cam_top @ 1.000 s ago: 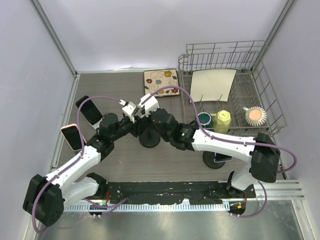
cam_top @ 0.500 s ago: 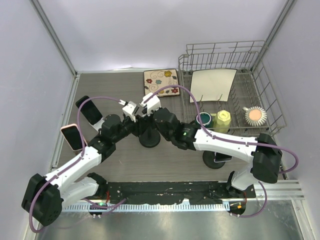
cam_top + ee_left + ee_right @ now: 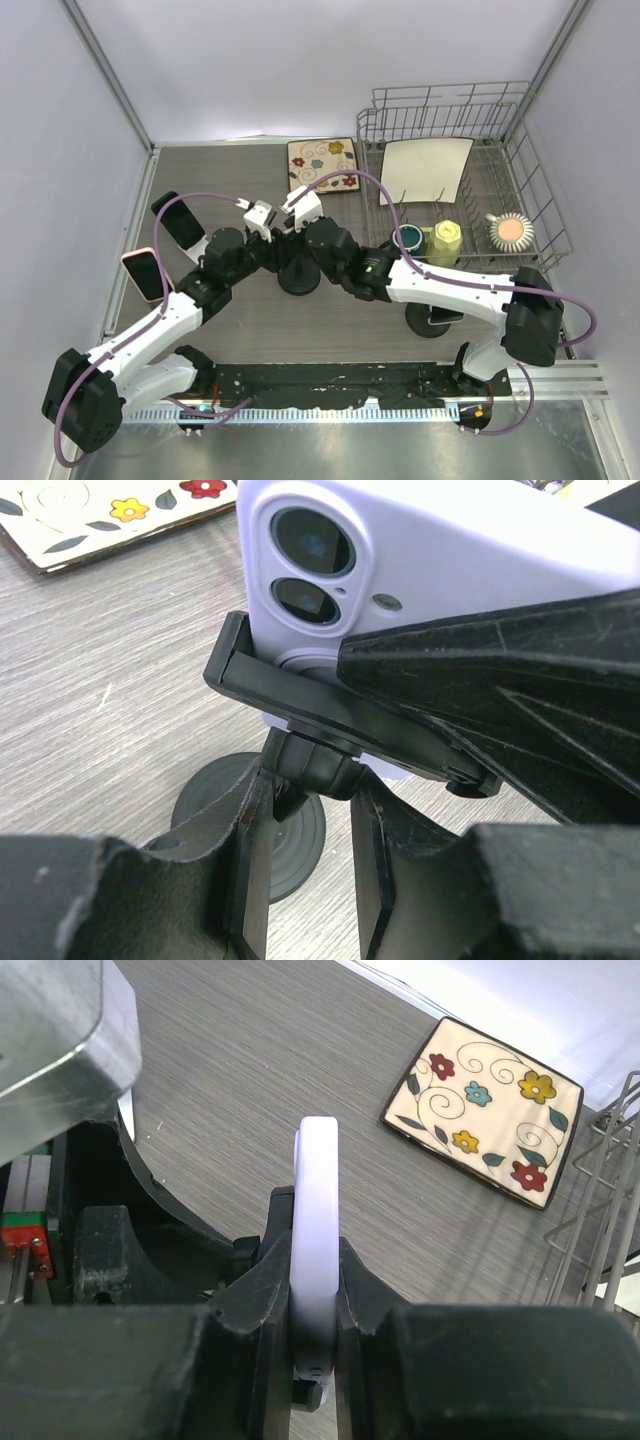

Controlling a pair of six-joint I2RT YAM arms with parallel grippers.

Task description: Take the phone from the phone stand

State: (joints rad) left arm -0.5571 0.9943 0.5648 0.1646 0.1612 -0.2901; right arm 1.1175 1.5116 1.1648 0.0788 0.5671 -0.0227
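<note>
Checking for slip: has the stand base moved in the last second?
No. The stand base sits in the same spot relative to the floral tile.

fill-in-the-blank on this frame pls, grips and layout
The lavender phone is pinched by the ____ gripper's fingers. The left gripper is shut on the phone stand's neck, ____ the phone. The flowered tile lies to the ____ of the dish rack.
Missing: right; below; left.
</note>
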